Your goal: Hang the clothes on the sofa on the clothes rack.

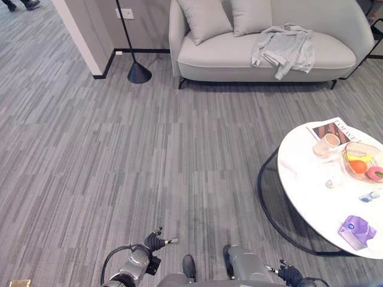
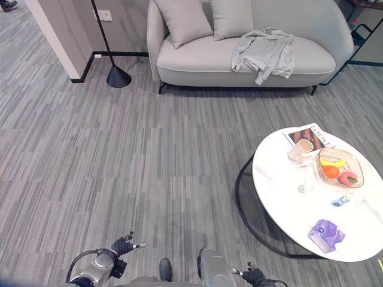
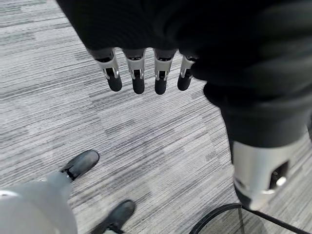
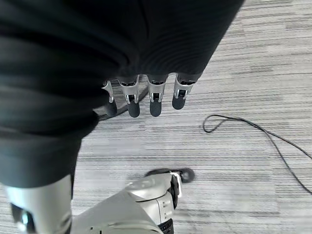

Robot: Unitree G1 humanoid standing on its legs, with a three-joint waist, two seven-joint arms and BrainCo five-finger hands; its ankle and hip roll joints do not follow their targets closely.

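Note:
A crumpled light grey garment lies on the right half of the pale grey sofa at the far side of the room. Part of the garment hangs over the seat's front edge. Both my hands are low and near my body, several steps from the sofa. My left hand hangs over the carpet with its fingers straight and nothing in it. My right hand is also down at my side. Its fingers are straight and hold nothing.
A round white table on a black ring frame stands close at the right, with a magazine, cup, fruit bowl and purple pouch on it. A black floor lamp base and a wall corner stand left of the sofa. Two cushions lean on its back.

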